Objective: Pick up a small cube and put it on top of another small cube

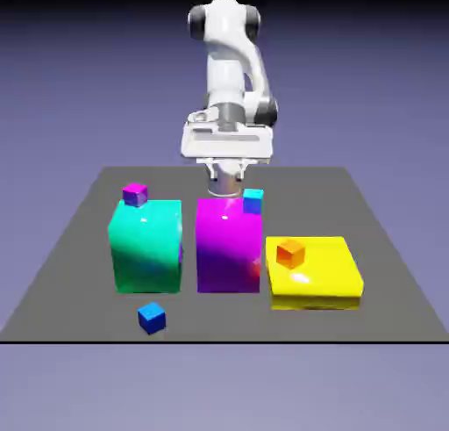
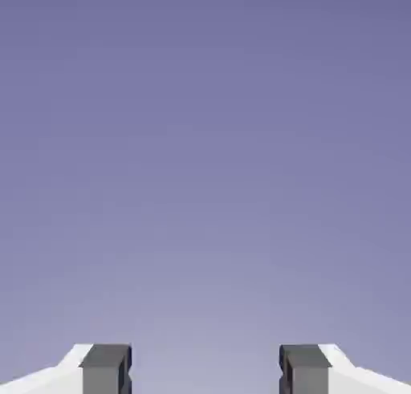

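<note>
From the outside camera, the thing nearest is the small deep-blue cube (image 1: 152, 318), sitting on the dark table (image 1: 386, 271) close to the front edge, all by itself. Just behind it stands a big teal block (image 1: 146, 247) with a tiny magenta cube (image 1: 134, 194) on top. Next to that is a big magenta block (image 1: 228, 245), with a little cyan cube (image 1: 253, 201) at its top far corner. On this view's right lies a flat yellow block (image 1: 320, 276), and the small orange cube (image 1: 290, 254) sits on top of it. The gripper (image 1: 224, 185) hangs far back, behind the magenta block, so the blue cube lies well away from it, toward the front and toward this view's left. I think the arm has to come forward over the big blocks and then go down to reach it. The cube is the same on every side, so it has no long way round. From the hand camera, the two grey fingertips (image 2: 105, 368) stand wide apart at the bottom with nothing between them, so the gripper is spread and empty. Only plain blue-violet shows past them. There are no words or labels anywhere.
</note>
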Motion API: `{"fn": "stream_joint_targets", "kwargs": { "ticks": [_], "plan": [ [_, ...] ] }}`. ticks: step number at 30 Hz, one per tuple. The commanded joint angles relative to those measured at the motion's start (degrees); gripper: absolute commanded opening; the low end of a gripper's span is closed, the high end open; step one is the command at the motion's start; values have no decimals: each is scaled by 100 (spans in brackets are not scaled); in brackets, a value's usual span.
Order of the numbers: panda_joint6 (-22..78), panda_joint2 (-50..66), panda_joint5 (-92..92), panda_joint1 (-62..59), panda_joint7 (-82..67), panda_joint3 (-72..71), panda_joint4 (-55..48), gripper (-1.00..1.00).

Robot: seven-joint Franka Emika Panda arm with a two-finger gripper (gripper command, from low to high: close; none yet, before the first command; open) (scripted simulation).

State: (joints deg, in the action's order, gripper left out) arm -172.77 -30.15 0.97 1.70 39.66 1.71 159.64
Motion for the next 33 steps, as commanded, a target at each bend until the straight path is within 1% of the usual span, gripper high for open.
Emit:
{"fn": "stream_joint_targets", "kwargs": {
  "ticks": [1,29,30,33],
  "plan": [
    [103,208,81,84,-233,142,-113,0],
    [2969,6012,2338,2434,-6724,4093,-3259,0],
    [2969,6012,2338,2434,-6725,4093,-3259,0],
    [2476,6634,2872,1922,-7073,3475,-3399,0]
  ]
}}
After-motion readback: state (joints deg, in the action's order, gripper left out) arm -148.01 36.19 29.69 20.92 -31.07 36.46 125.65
